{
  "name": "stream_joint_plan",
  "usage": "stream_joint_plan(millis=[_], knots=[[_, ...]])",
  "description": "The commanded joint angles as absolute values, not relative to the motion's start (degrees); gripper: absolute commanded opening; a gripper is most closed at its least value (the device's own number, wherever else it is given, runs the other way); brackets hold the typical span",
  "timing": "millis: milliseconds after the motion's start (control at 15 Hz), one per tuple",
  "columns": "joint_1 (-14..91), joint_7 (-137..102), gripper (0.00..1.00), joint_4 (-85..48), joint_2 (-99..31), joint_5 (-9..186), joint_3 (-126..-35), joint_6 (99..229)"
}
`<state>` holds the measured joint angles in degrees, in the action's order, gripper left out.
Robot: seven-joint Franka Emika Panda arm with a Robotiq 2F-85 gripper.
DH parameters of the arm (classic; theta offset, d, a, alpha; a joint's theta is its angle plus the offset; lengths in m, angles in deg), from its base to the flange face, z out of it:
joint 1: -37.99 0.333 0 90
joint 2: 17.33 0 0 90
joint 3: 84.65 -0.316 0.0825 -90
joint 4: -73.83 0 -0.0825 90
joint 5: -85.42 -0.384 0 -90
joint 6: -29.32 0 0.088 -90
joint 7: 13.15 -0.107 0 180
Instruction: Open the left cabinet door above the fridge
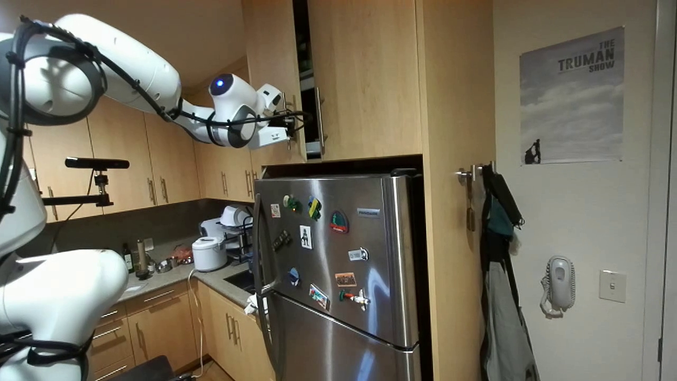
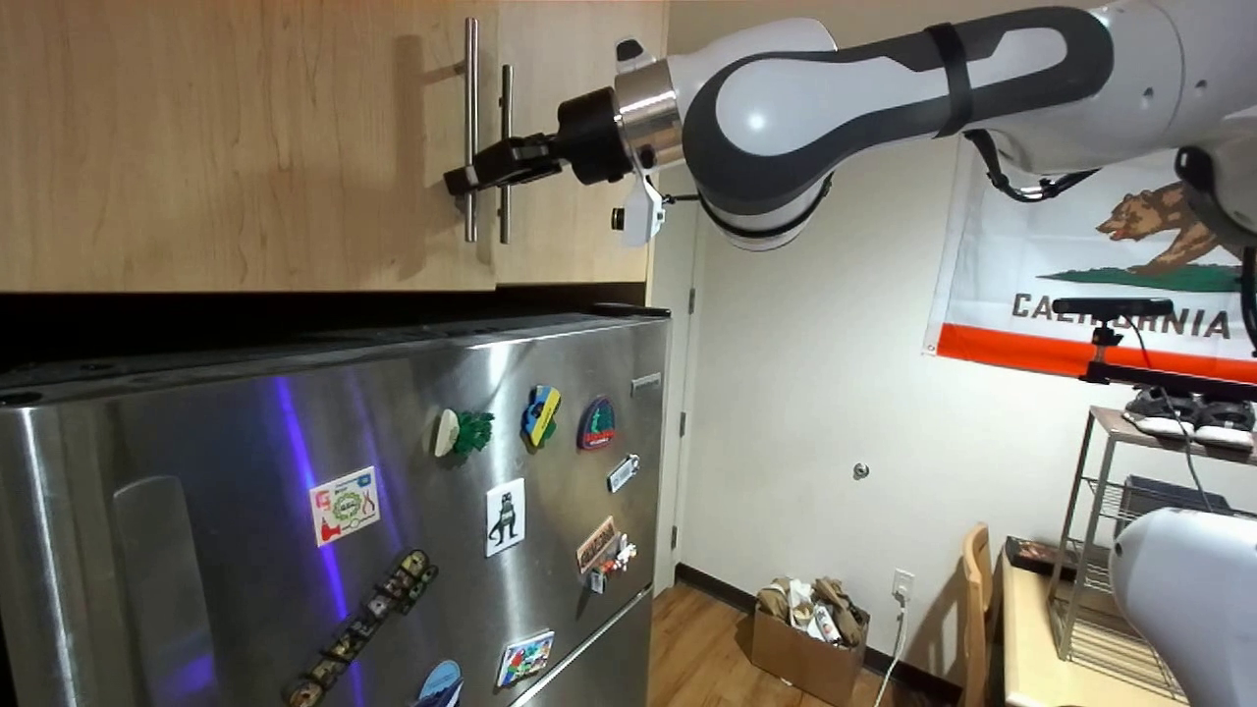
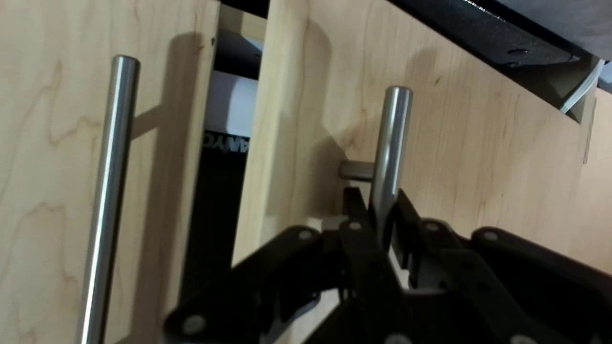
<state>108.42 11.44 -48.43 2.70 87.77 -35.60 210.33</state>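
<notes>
My Robotiq gripper (image 3: 380,205) is pinched on a slim, round metal bar handle (image 3: 394,124), one black finger (image 3: 354,205) on either side. The wrist view shows this contact closely; an exterior view catches the dark fingertips (image 2: 459,181) reaching past the bar.

The handle belongs to the left cabinet door (image 1: 270,47), a narrow, flat panel of pale, finely grained wood above the fridge (image 1: 328,264). The door stands ajar. In an exterior view, a dark upright gap (image 1: 301,21) separates it from the wider matching door (image 1: 365,79). The wrist view looks into that gap, where I see a white-and-black item (image 3: 234,102), its lettering upside down in this view.

The fridge is shiny stainless steel, its front dotted with colourful magnets (image 2: 346,506) in square, rounded and strip shapes. To the right of the fridge, an exterior view shows a grey Truman Show poster (image 1: 572,106) and a smooth white wall phone (image 1: 559,280). Also right of the fridge, in an exterior view, are a California flag (image 2: 1080,255) and a cardboard box (image 2: 805,658).
</notes>
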Motion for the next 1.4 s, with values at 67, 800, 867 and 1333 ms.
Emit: stream_joint_plan(millis=[67,800,867,1333], knots=[[104.8,11.2,0.04,-51.9,1.5,90.5,-42.4,207.3],[93.4,2.7,0.04,-53.7,0.6,96.8,-54.1,207.3],[92.4,1.9,0.04,-53.8,0.6,97.4,-55.0,207.3],[87.4,-2.7,0.04,-54.4,1.0,101.0,-59.6,206.7]])
